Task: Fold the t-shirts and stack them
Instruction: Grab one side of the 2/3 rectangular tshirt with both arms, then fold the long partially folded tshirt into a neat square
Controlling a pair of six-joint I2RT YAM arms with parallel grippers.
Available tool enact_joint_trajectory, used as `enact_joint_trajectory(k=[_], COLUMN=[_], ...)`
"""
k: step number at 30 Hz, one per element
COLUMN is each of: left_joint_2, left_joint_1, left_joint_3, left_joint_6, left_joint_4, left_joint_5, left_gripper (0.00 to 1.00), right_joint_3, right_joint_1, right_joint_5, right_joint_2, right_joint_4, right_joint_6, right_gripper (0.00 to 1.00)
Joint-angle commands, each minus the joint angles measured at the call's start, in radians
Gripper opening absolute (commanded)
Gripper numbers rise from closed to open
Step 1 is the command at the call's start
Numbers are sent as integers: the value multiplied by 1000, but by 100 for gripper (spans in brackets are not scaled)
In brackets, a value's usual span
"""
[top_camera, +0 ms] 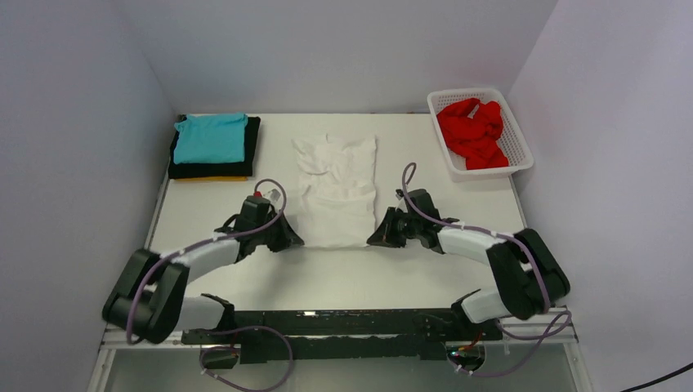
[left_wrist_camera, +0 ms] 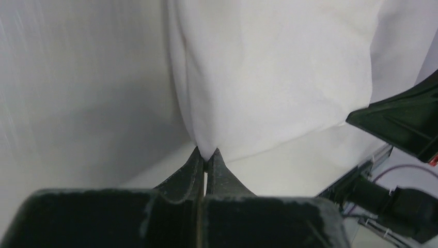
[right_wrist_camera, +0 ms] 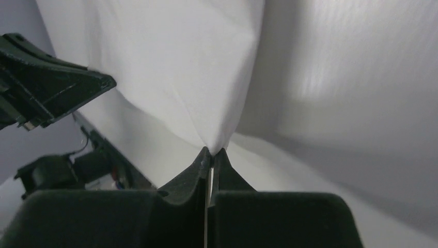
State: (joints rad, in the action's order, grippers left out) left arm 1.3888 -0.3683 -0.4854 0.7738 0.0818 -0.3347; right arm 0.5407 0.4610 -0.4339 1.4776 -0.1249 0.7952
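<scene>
At the far left of the table (top_camera: 425,155) a smooth, squarely folded teal shirt (top_camera: 211,137) lay on a folded black shirt (top_camera: 253,149), with a thin strip of a yellow-orange shirt (top_camera: 208,178) showing under the stack's near edge. The left gripper (top_camera: 292,242) was down at the table, clenched on the near left corner of the white shirt (top_camera: 337,192). In the left wrist view, its dark, tapered jaws met tip to tip with a point of soft white cloth pinched between them. The white shirt lay flat in the middle of the table as a long, narrow rectangle. It was smooth at the near end and rumpled into creases toward the far end, and its near edge ran between the two grippers. The right gripper (top_camera: 374,239) mirrored the left one, clamped on the near right corner. In the right wrist view, its matte black jaws were pressed together on a peak of the fabric, which fanned out beyond in a few soft folds. At the far right stood a white plastic lattice basket (top_camera: 523,155), rectangular with sloping walls, holding a crumpled red shirt (top_camera: 472,131).
</scene>
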Motion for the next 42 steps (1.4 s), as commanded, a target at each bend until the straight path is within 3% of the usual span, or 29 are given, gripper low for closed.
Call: enact_joint_trajectory(k=[1, 5, 9, 15, 20, 23, 27, 32, 42], left_joint_2=[-279, -588, -820, -925, -856, -766, -620, -459, -73], left_joint_1=[-68, -127, -141, -140, -140, -137, -89, 23, 81], left_joint_3=[57, 33, -17, -124, -169, -205, -296, -320, -509], left_joint_6=[15, 20, 27, -8, -44, -65, -109, -123, -149], left_joint_4=[-212, -465, -623, -656, -545, -472, -434, -288, -196], left_joint_5=[41, 115, 130, 196, 290, 331, 410, 310, 286], left_gripper=[0, 0, 0, 0, 0, 0, 0, 0, 0], right_joint_3=[-10, 51, 152, 246, 295, 305, 374, 444, 640], right_joint_1=[51, 90, 100, 63, -14, -50, -115, -177, -252], right_joint_5=[-139, -213, -323, -351, -333, -360, -371, -334, -265], right_joint_2=[-197, -327, -412, -452, -409, -370, -274, -162, 132], right_joint_4=[227, 454, 573, 621, 553, 426, 379, 345, 384], right_joint_6=[-51, -144, -205, -233, -216, -158, -137, -124, -168], right_gripper=[0, 0, 0, 0, 0, 0, 0, 0, 0])
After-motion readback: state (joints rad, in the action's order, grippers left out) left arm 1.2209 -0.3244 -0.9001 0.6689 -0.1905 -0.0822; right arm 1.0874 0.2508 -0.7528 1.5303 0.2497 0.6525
